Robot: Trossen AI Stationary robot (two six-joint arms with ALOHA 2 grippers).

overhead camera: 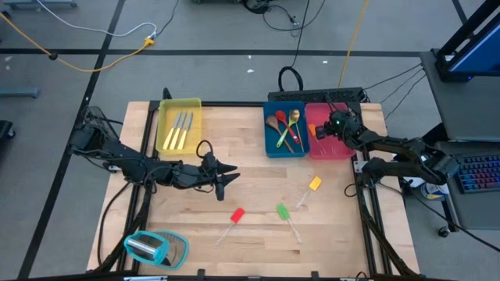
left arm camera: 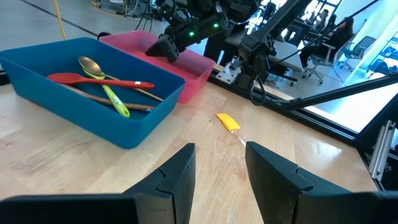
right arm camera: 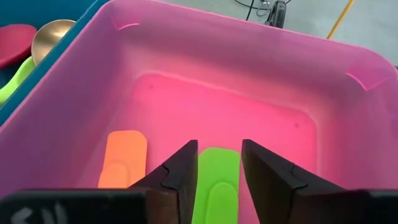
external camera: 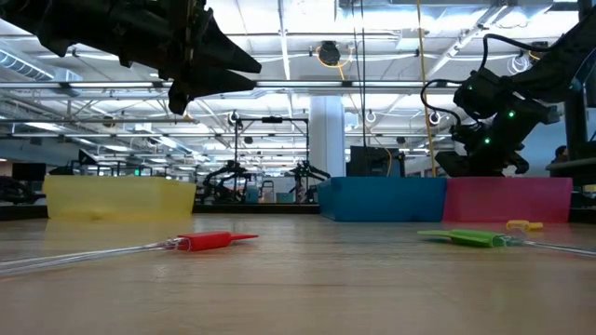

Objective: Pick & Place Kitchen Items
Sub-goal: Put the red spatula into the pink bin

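Note:
Three spatulas lie flat on the wooden table: a red-headed one (overhead camera: 237, 215), a green-headed one (overhead camera: 283, 211) and a yellow-headed one (overhead camera: 314, 184). My left gripper (overhead camera: 228, 179) hangs open and empty above the table's middle, left of them; the left wrist view shows the yellow spatula (left arm camera: 227, 121) beyond its fingers. My right gripper (overhead camera: 326, 129) is open above the pink tray (overhead camera: 344, 148). In the right wrist view (right arm camera: 219, 165) its fingers stand over a green spatula head (right arm camera: 217, 180) that lies on the tray floor beside an orange spatula head (right arm camera: 122, 158).
The yellow tray (overhead camera: 166, 117) at the far left holds silver cutlery. The blue tray (overhead camera: 269, 144) beside the pink one holds red, green, gold and wooden spoons. A teal-and-clear rounded object (overhead camera: 156, 248) sits at the near left corner. Black frame rails border the table.

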